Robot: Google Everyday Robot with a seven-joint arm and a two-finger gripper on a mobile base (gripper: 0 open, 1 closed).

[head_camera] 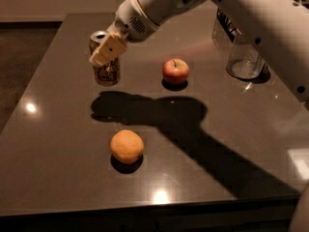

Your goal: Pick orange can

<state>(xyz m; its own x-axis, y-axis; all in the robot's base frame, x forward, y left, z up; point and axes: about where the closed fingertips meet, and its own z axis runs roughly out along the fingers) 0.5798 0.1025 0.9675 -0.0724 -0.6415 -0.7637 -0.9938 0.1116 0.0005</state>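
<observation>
The orange can (pixel 108 74) has a tan body with dark script and a silver top. It hangs upright over the back left of the dark table (pixel 58 144), apart from its shadow on the tabletop. My gripper (pixel 104 57) comes in from the upper right and is shut on the can. One pale finger (pixel 108 49) lies across the can's front and hides its upper part.
A red apple (pixel 175 71) sits to the right of the can. A round orange fruit (pixel 126 146) lies nearer the front. A clear glass container (pixel 243 57) stands at the back right, under my arm. The table's front edge runs along the bottom.
</observation>
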